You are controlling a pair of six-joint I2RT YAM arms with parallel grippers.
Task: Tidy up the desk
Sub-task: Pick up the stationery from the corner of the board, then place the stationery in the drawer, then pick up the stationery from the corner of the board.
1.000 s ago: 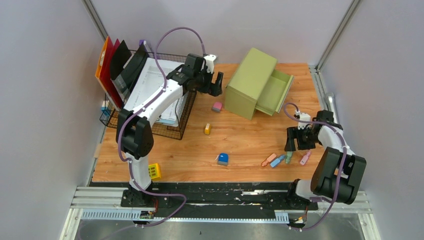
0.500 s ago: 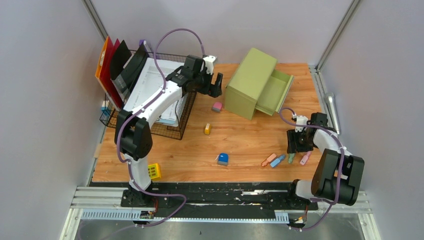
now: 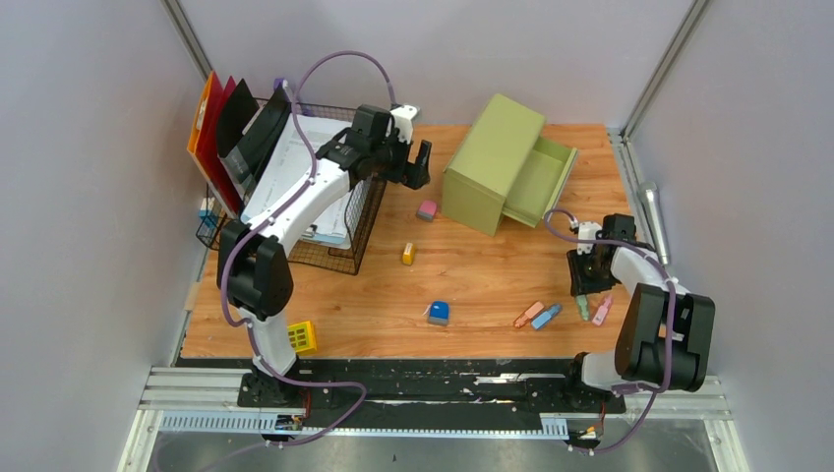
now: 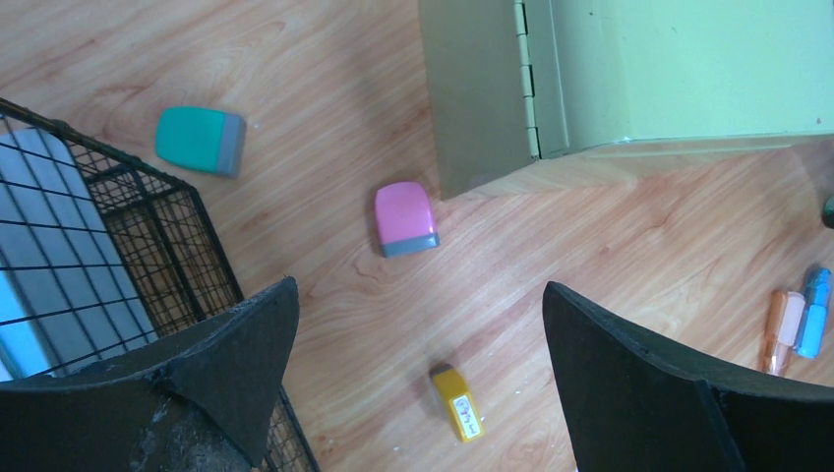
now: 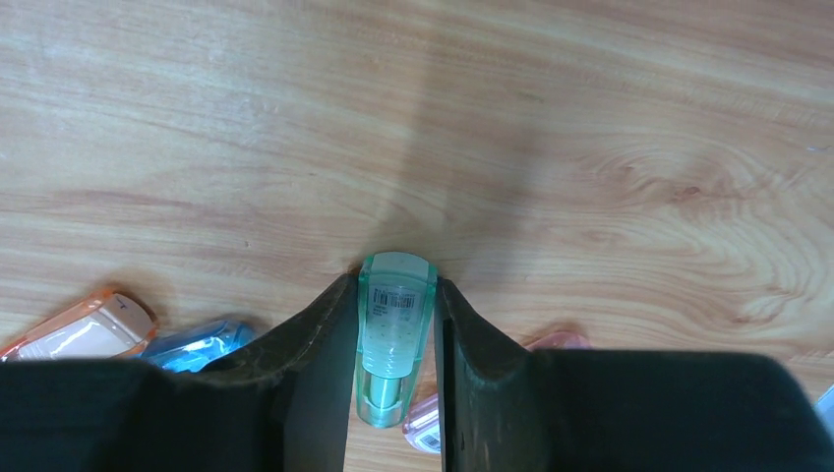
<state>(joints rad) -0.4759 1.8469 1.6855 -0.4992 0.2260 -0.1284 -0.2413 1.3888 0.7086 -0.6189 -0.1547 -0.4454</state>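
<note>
Bright, even overhead light w/ soft shadow on desk [image 5: 590, 118] ahead of right claw [image 5: 395, 285]; pics sharp.

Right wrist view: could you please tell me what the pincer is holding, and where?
A small translucent green plastic marker, pinched across its two long sides, near the barcode-labelled end, by the right pincer.

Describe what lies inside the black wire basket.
A stack of white printed papers lies in the wire basket; the left arm covers part, and something light blue shows beneath the papers.
</note>
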